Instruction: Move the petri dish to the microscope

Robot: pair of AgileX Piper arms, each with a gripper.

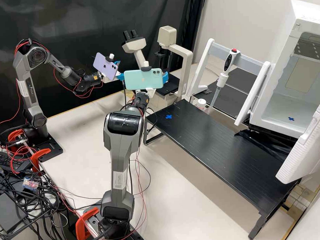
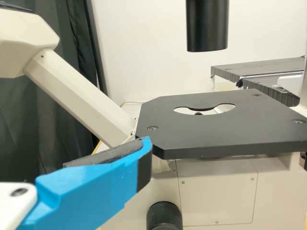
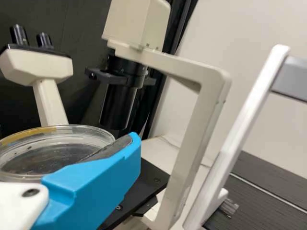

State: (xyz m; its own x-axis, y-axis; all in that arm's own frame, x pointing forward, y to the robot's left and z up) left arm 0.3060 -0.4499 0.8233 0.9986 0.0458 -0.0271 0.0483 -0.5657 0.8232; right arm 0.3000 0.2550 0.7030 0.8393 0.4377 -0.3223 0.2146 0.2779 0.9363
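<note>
The petri dish (image 3: 45, 157) is gripped by the right gripper (image 3: 64, 143), near the microscope stage (image 2: 254, 125). Pickup is judged complete; placement is outstanding. The left gripper (image 1: 119, 69) is found spread apart, unloaded.

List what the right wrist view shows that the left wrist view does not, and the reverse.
Right wrist view: the clear petri dish, raised above the stage and up against the right arm's blue finger; the two eyepieces; and the pale lamp housing.

Left wrist view: the opening in the stage, a round black knob and a pale screwed panel below it.

Both: the black stage, the cream viewing head, the black tube, the dark curtain, and a blue finger of each view's own arm.
</note>
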